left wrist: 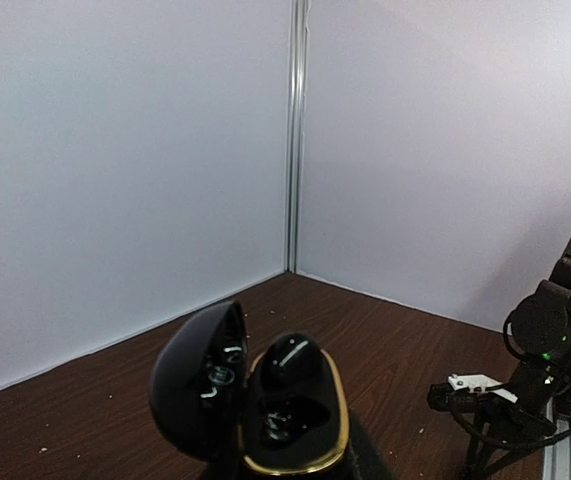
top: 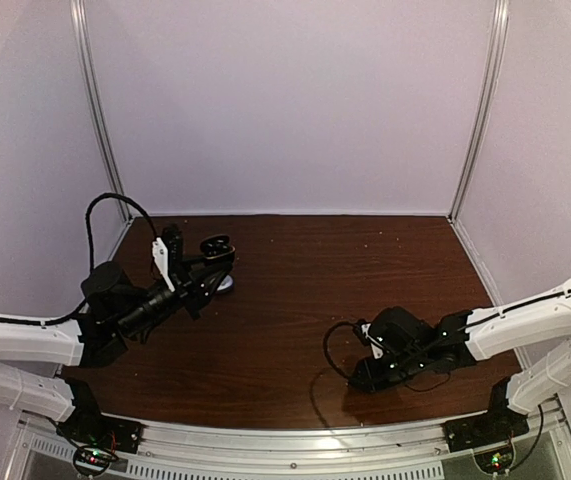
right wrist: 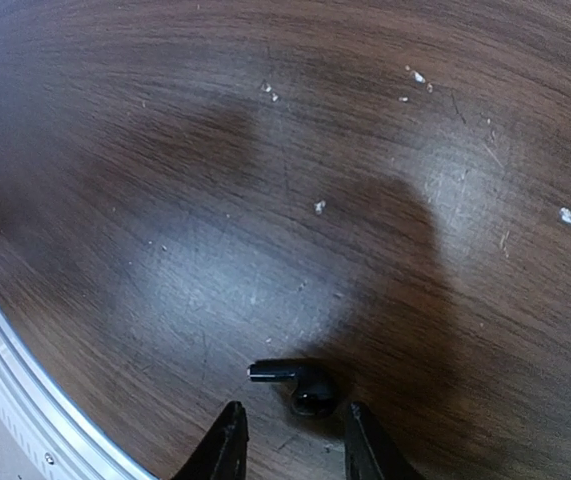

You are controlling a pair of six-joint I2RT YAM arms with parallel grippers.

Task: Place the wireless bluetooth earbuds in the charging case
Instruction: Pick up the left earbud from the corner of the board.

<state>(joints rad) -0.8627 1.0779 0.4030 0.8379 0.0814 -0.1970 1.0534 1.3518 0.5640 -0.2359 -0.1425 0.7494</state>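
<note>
A black charging case with a gold rim stands open, its lid swung to the left. One black earbud sits in the far socket and the near socket is empty. My left gripper is shut on the case and holds it above the table at the back left. Another black earbud lies on the wood, stem pointing left. My right gripper is open and low over the table, one fingertip on each side just short of the bud, not touching it.
A small pale object lies on the table under the left gripper. The aluminium rail at the table's near edge runs close to the right gripper. White walls enclose the back and sides. My right arm shows in the left wrist view.
</note>
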